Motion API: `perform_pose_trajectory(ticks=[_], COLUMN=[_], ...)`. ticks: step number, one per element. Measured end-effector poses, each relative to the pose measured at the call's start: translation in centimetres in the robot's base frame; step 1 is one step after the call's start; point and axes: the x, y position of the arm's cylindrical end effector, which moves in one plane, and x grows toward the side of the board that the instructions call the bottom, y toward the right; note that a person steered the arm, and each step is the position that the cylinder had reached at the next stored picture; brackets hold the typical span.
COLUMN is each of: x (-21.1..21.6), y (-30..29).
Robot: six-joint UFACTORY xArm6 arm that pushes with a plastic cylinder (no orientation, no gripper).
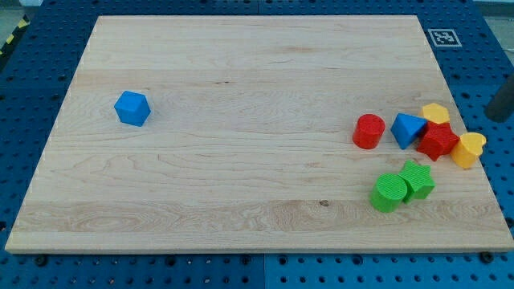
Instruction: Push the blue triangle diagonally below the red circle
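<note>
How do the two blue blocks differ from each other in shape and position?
The blue triangle is wedge-shaped; the blue cube is blocky with several flat faces. The triangle sits at the view's right, crowded among the red circle and red star; the cube stands alone at the view's left. Both are blue and rest on the wooden board.

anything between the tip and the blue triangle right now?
Yes. My tip sits off the board at the view's right edge. Between it and the blue triangle lie the yellow block and the red star-like block, which touches the triangle.
</note>
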Motion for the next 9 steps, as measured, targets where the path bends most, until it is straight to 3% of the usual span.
perform_pose_trajectory(ticks=[2,7,9], x=[3.2,1.1,3.0], y=[-0.9,-11.4,-12.0])
